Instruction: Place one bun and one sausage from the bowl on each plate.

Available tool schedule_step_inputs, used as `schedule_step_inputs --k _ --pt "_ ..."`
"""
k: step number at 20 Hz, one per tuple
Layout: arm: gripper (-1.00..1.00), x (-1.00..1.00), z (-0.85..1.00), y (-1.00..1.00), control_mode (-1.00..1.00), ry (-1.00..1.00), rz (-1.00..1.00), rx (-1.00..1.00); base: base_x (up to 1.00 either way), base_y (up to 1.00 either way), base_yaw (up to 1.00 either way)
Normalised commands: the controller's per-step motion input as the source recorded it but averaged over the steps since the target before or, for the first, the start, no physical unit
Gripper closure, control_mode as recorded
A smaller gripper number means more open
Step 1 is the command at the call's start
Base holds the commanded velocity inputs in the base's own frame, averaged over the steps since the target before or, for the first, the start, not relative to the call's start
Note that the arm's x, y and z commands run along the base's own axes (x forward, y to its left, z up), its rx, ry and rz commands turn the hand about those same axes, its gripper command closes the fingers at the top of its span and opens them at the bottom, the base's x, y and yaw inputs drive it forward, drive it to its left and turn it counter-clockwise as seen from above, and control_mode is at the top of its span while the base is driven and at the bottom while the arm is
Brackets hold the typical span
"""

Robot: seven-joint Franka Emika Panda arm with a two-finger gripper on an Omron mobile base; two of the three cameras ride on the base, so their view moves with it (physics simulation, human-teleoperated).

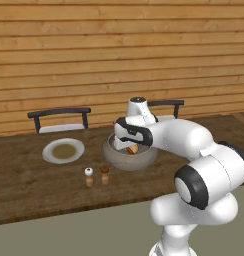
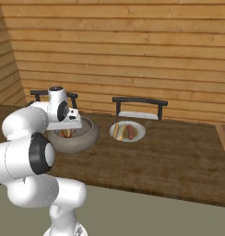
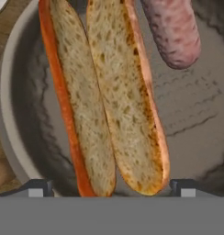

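Observation:
The grey bowl (image 1: 115,158) (image 2: 83,140) stands mid-table with my hand lowered into it. Seen from the hand, a split golden bun (image 3: 104,101) lies cut faces up on the bowl's speckled floor (image 3: 196,119), and a pink sausage (image 3: 173,30) rests beside it. My gripper (image 3: 111,189) is open, one fingertip (image 3: 38,187) on each side of the bun's near end, just above it. Left of the bowl, one plate (image 1: 48,152) holds nothing. The other plate (image 2: 141,134), right of the bowl, carries a bun (image 2: 116,131) and a sausage (image 2: 130,132).
Two small shakers (image 1: 89,176) (image 1: 104,175) stand in front of the bowl near the table's front edge. Two dark chairs (image 1: 59,119) (image 2: 139,107) sit behind the table against a wooden plank wall.

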Motion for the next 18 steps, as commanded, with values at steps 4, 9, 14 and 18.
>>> schedule_step_inputs --k 4,9,14,18 --pt "-1.00 0.00 0.00 0.00 -1.00 0.00 0.00 0.00 0.00 0.00 0.00" --pt "-1.00 0.00 0.00 0.00 -1.00 0.00 0.00 0.00 0.00 0.00 0.00" --pt "1.00 0.00 0.00 0.00 -1.00 0.00 0.00 0.00 0.00 0.00 0.00" --pt "1.00 0.00 0.00 0.00 -1.00 0.00 0.00 0.00 0.00 0.00 0.00"
